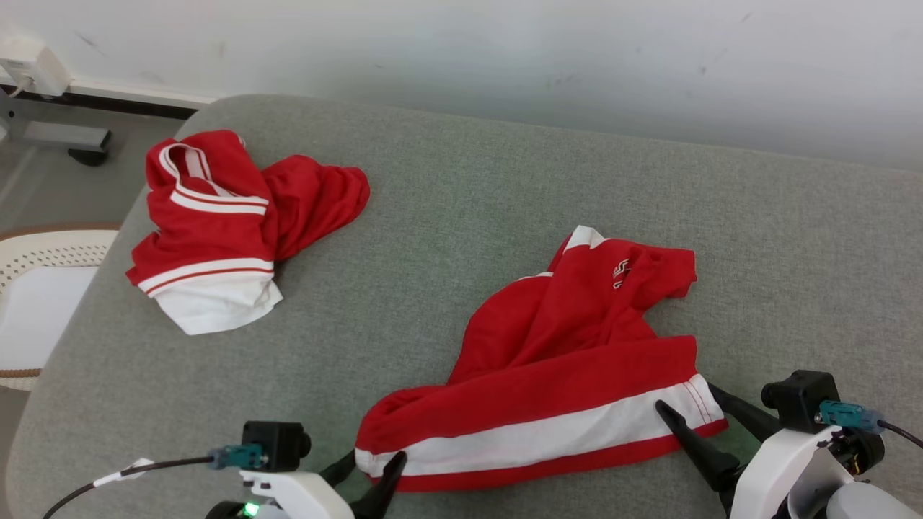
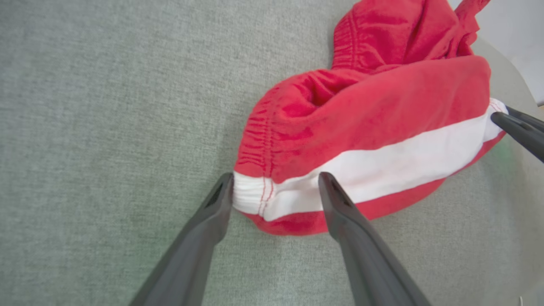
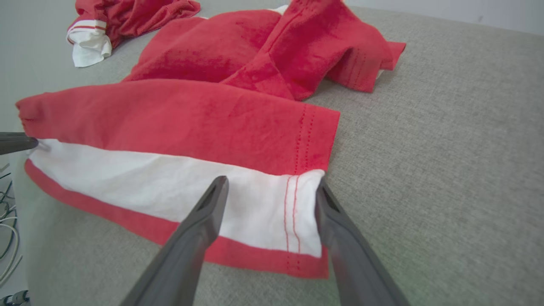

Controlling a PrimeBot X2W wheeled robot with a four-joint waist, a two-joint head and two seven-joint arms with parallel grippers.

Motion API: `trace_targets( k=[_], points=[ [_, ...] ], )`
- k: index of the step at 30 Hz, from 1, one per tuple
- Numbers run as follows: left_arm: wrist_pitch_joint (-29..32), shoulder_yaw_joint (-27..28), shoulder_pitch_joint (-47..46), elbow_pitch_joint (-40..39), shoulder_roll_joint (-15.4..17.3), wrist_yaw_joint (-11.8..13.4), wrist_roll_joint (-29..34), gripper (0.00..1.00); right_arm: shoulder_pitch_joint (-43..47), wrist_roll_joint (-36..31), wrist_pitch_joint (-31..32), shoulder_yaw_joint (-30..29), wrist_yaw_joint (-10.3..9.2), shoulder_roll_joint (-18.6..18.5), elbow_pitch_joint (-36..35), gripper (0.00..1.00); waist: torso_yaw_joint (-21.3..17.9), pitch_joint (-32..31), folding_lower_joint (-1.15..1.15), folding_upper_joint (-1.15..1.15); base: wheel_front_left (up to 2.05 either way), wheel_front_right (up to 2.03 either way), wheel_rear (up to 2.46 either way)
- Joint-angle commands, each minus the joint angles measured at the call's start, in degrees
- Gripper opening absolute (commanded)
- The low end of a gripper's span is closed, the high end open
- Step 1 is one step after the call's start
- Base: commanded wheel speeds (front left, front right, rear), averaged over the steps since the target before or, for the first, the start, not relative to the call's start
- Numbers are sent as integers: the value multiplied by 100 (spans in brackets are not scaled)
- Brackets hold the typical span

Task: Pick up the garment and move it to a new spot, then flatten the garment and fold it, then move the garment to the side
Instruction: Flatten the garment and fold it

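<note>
A red garment [image 1: 570,346] with a white stripe lies crumpled on the grey padded table [image 1: 469,187], near its front edge. My left gripper [image 1: 368,468] is open, its two fingers straddling the elastic left end of the stripe [image 2: 255,193]. In the left wrist view the left gripper [image 2: 276,178] has that end between its wide-apart tips. My right gripper [image 1: 685,400] is open at the stripe's right end. In the right wrist view the right gripper [image 3: 271,183] straddles the stitched hem corner of the garment [image 3: 191,114]. The cloth rests on the table, not lifted.
A second red-and-white garment [image 1: 209,223] lies bunched at the table's far left. A white perforated basket [image 1: 43,288] stands on the floor beyond the left edge. A pale wall [image 1: 505,50] runs behind the table. Bare table stretches to the right [image 1: 793,252].
</note>
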Motion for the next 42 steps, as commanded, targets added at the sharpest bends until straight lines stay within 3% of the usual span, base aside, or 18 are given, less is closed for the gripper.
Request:
trace_targets(
  k=[1,3,4,5,6,10,15,22,27,42],
  points=[
    [13,1,46,7,44,-27,-42,100,-82,36,-24,16,-13,-30,-5,100,3,3,0,0,0,0,0],
    [6,-45,-1,37,51,-31,-85,76,-98,83,7,87,-13,-52,-34,100,10,10,0,0,0,0,0],
    [-4,-69,-33,60,54,-33,-100,53,-113,101,28,123,-13,-69,-32,93,14,14,0,0,0,0,0],
    [9,-96,-61,93,59,-35,-110,39,-127,130,48,148,-13,-77,-18,75,16,16,0,0,0,0,0],
    [22,-122,-79,121,54,-36,-137,27,-145,137,61,173,-13,-84,1,49,14,18,0,0,0,0,0],
    [15,-207,-124,172,48,-34,-259,2,-179,257,133,211,-13,-53,117,31,2,27,0,0,0,0,0],
    [-49,-298,-173,198,33,-38,-357,0,-225,419,128,264,-13,-53,178,0,9,30,0,0,0,0,0],
    [-169,-357,-233,28,-14,-43,-683,0,-275,599,-101,213,-13,-175,93,0,-13,8,0,0,0,0,0],
    [-191,-367,-268,-572,-23,-39,-1193,0,-121,957,-455,-95,-13,-449,-358,0,-80,-81,0,0,0,0,0],
    [433,-207,-346,-2681,62,43,-2534,0,1172,2607,-1238,-1667,-13,-1999,-3339,0,-891,-680,0,0,0,0,0]
  ],
)
